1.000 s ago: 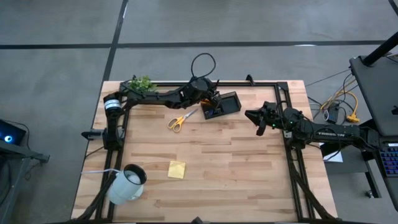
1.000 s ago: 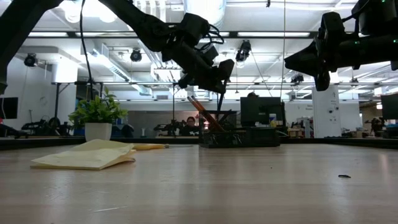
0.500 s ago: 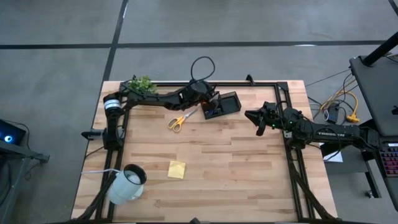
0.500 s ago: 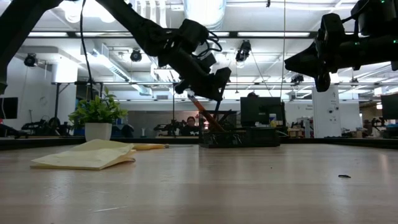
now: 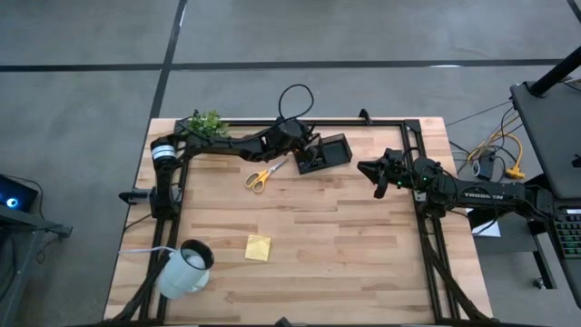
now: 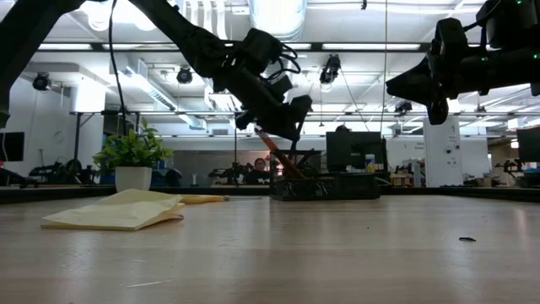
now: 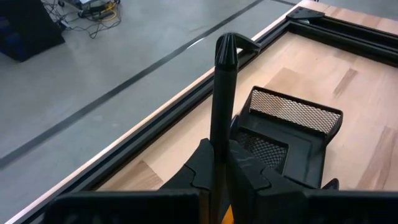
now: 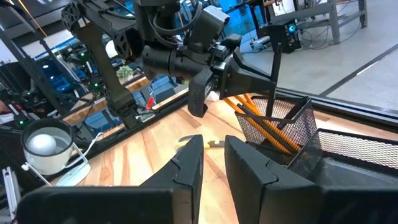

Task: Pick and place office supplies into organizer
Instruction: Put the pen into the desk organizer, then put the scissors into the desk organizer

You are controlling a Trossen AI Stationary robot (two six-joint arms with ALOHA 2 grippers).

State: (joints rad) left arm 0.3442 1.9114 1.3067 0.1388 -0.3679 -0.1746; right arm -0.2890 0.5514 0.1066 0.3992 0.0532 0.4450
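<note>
Now left gripper (image 7: 219,180) clamps a dark pen (image 7: 222,106) above the organizer (image 7: 289,140); right gripper (image 8: 213,163) slightly apart

left hand (image 8: 249,78) holds a dark pen (image 8: 275,65) over the organizer (image 8: 280,134)

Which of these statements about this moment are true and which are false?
1. The left pincer is shut on a dark pen above the organizer. True.
2. The scissors are already in the organizer. False: they lie on the table beside it.
3. Orange pencils stand in the organizer's mesh cup. True.
4. The sticky-note pad lies under the right pincer. False: it lies apart, nearer the mug.
5. The right pincer holds a pencil. False: it hangs empty, off to the organizer's side.
</note>
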